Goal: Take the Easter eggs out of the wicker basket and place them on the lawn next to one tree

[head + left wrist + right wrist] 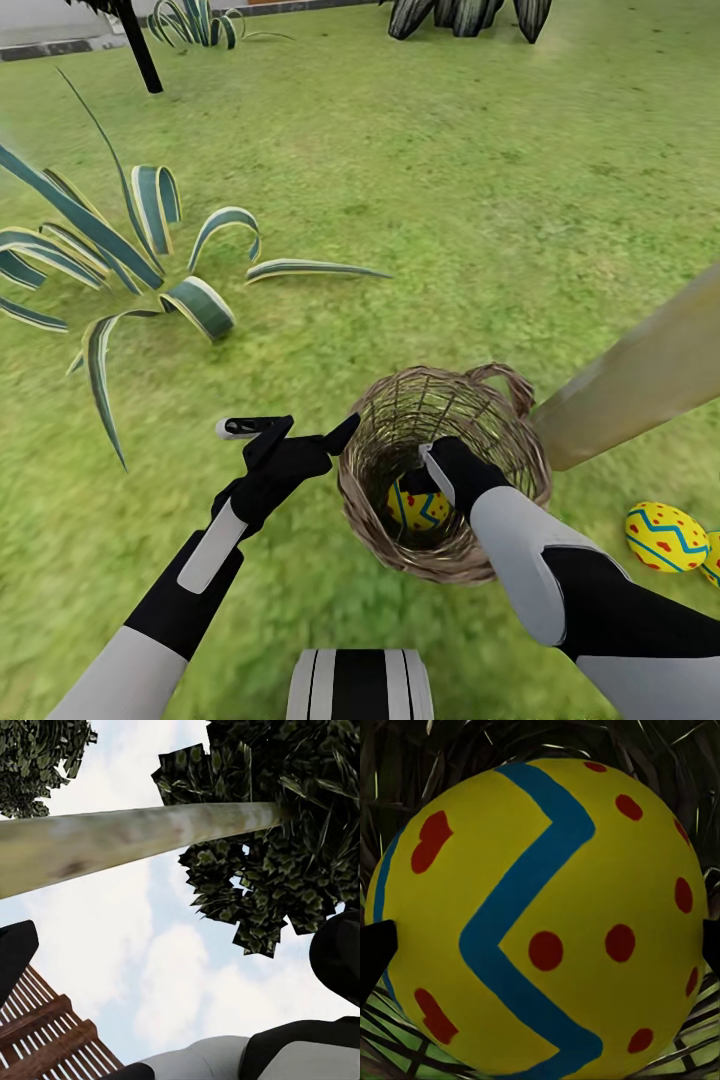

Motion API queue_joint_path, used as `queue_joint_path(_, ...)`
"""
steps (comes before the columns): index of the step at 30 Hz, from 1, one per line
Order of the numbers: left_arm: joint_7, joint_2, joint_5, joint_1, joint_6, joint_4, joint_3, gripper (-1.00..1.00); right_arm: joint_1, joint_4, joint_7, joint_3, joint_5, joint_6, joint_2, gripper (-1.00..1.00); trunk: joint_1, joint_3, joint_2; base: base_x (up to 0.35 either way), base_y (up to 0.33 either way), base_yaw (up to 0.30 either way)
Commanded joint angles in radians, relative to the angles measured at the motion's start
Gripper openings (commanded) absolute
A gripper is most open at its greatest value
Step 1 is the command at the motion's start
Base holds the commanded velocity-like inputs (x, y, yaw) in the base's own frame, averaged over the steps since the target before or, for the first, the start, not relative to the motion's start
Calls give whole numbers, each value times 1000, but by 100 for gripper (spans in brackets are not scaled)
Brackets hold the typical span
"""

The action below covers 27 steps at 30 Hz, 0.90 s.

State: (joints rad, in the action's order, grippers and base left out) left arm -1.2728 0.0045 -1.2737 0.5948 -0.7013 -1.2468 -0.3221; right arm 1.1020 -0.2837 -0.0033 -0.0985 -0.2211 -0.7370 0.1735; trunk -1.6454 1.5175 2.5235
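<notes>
1. The lawn [480, 180] is a broad green grass ground with faint yellowish patches, running back to a pale paved edge at the far side.
2. The tree [640, 375] shows as a thick, smooth, beige-green trunk; in the head view its long axis slants from the grass beside the basket up and away to the robot's right. In the left wrist view the same trunk [135, 840] crosses a cloudy sky toward dark, blocky foliage.
3. A striped agave [120, 265] with long curling green-and-cream blades spreads on the grass to the robot's left, well apart from the basket.
4. The wicker basket [375, 500] is round, tan-brown and openly woven, standing upright on the lawn just beside the trunk's foot, one loop handle at its far rim.
5. The right gripper [425, 478] reaches down inside the basket. In the right wrist view its dark fingertips sit at either side of the egg; whether they press on it cannot be told.
6. The left gripper [290, 432] hovers outside the basket's left rim, fingers spread apart and holding nothing.
7. One Easter egg [540, 919] lies in the basket's bottom: smooth, yellow, with a blue zigzag band and red dots.
8. Another egg [666, 537] lies on the grass near the trunk, long axis roughly level; a third egg [712, 560] touches it at the picture's edge.
</notes>
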Motion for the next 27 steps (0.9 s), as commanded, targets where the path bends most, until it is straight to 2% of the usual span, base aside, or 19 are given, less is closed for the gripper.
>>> queue_joint_path(1, 0, 1, -7, 0, -10, 0, -2, 100, -1, 57, -3, -1, -45, -6, 1, -100, 0, 1, 0, 0, 0, 0)
queue_joint_path(5, 0, 1, -7, 0, -10, 0, -2, 100, -1, 57, -4, -1, -42, -8, 1, -100, -1, 8, 1, 0, 0, 0)
queue_joint_path(14, -5, 2, -15, -6, -10, 1, -2, 100, -1, 57, -4, 0, -41, -9, 1, -100, -1, 8, 1, 0, 0, 0)
queue_joint_path(27, -2, 1, -13, -6, -10, -1, -2, 100, -1, 61, -4, 0, -41, -10, 1, -100, 5, -42, -2, 0, 0, 0)
